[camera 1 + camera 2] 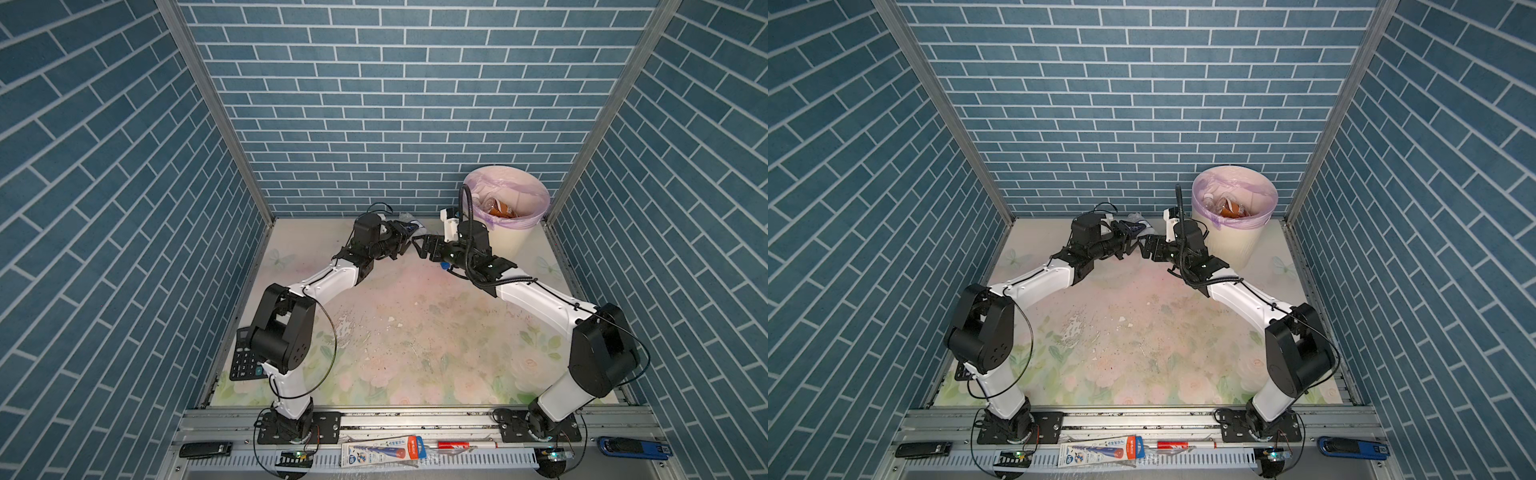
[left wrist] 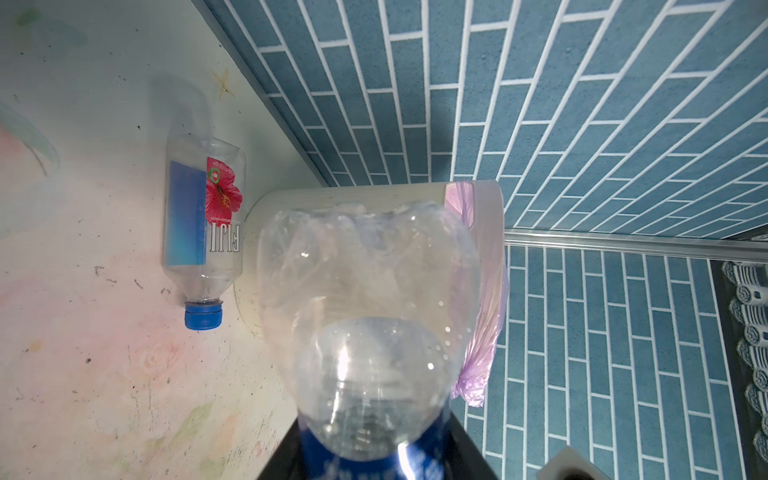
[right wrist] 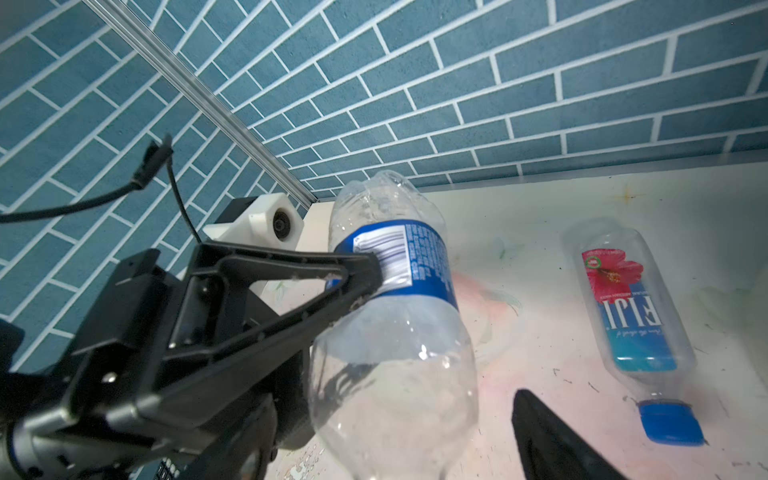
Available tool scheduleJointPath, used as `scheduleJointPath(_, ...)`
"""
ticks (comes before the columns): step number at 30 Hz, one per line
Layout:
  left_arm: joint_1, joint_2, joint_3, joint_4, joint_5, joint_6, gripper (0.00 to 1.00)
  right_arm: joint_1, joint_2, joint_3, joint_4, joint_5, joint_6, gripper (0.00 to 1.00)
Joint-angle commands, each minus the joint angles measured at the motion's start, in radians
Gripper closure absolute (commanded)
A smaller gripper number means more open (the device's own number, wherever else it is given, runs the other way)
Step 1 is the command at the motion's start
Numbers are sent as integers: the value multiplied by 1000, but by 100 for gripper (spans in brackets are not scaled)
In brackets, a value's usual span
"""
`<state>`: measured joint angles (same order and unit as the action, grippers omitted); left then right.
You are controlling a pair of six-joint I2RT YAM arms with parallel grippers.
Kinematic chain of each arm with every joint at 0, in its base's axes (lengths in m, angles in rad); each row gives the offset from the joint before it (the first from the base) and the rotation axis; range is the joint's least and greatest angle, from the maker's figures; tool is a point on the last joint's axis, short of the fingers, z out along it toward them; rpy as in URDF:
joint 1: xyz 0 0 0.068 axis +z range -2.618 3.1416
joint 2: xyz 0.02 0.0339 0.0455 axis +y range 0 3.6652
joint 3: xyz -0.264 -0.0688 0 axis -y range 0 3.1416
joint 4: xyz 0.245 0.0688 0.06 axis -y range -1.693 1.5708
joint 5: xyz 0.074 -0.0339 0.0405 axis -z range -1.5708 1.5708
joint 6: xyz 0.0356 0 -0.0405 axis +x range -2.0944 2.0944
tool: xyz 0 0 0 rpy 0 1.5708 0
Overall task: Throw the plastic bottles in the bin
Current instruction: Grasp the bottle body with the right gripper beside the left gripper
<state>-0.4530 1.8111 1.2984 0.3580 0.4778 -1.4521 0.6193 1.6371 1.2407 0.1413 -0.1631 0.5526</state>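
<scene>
Far from the bin [image 1: 515,245], on the front rail, a blister pack [image 1: 382,451] shows "HB"; its other print is too small to read; the black calculator [image 1: 245,361] lies on the counter [image 1: 415,332] at the corner opposite the bin and is no part of the job.

Closer to the bin, the left gripper [image 1: 405,241] has its fingers [image 3: 291,266] pinching a clear bottle [image 3: 399,332] around its blue label, off the counter; the right gripper [image 1: 422,247] faces it with fingers [image 3: 552,432] spread, one just beside the bottle's body and not touching; this looks like a handover in preparation.

Just beside the bin's base a second bottle [image 2: 203,224] lies on its side, blue cap on.

Inside the bin a brown bottle [image 1: 500,208] and some clear ones [image 1: 1214,203] already rest; so the task seems mostly done, with two bottles left outside, as far as can be seen.

Writing: the lying bottle reads "FIJI" beside a red hibiscus; the held bottle shows a barcode and fine white print, brand unreadable.
</scene>
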Motion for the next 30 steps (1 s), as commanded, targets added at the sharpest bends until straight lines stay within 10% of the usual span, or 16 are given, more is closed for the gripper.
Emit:
scheduleJointPath(1, -9, -13, -5, 50, 15, -11, 55, 4, 30, 49, -13, -9, -20, 13)
scheduleJointPath(30, -15, -24, -41, 69, 22, -23, 55, -13, 56, 102, -30, 0, -63, 27)
